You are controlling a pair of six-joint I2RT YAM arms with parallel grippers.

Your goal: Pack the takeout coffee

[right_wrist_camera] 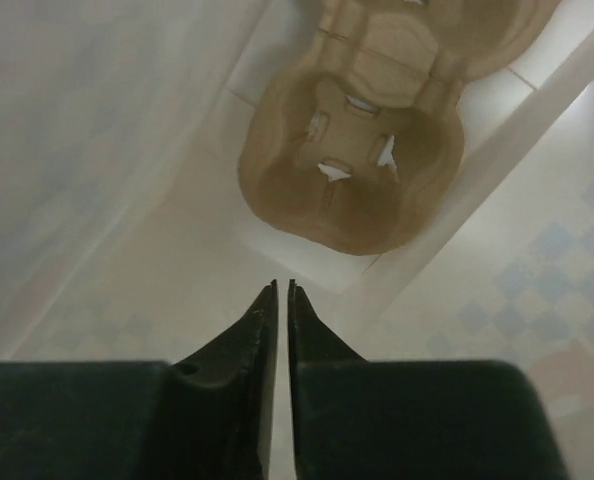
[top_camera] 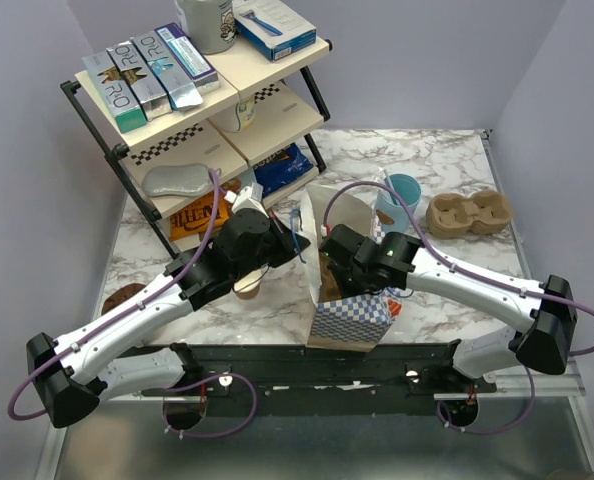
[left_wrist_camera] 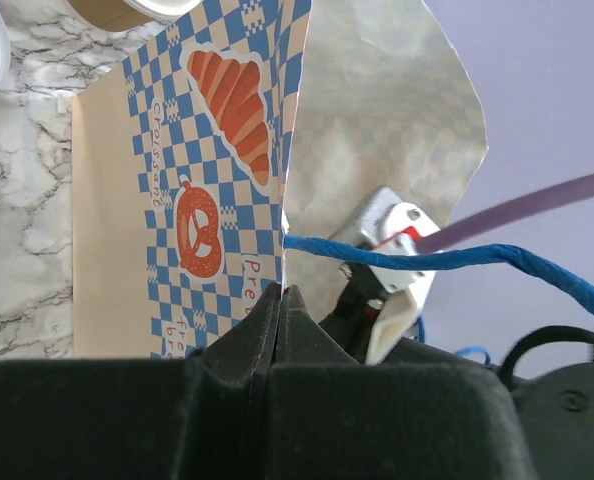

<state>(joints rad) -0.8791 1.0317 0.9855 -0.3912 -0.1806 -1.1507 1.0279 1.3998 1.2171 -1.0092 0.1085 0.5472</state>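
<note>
A blue-and-white checked paper bag [top_camera: 349,312] stands open mid-table; its croissant-printed side shows in the left wrist view [left_wrist_camera: 212,170]. My left gripper [top_camera: 297,246] is shut on the bag's left top edge [left_wrist_camera: 280,290]. My right gripper [top_camera: 329,273] is down inside the bag, jaws shut and empty [right_wrist_camera: 282,286], above a brown pulp cup carrier [right_wrist_camera: 357,170] on the bag's floor. A tan paper cup [top_camera: 247,288] peeks from under my left arm; whether it has a lid I cannot tell. The left wrist view shows a tan cup with a white top [left_wrist_camera: 127,8] at its upper edge.
A light-blue cup [top_camera: 403,194] and a second pulp carrier [top_camera: 469,212] sit at the back right. A black-framed shelf rack [top_camera: 192,110] with boxes and snack packs fills the back left. A brown cookie [top_camera: 125,296] lies at the left edge. The bag's blue cord handle [left_wrist_camera: 447,262] hangs near my left gripper.
</note>
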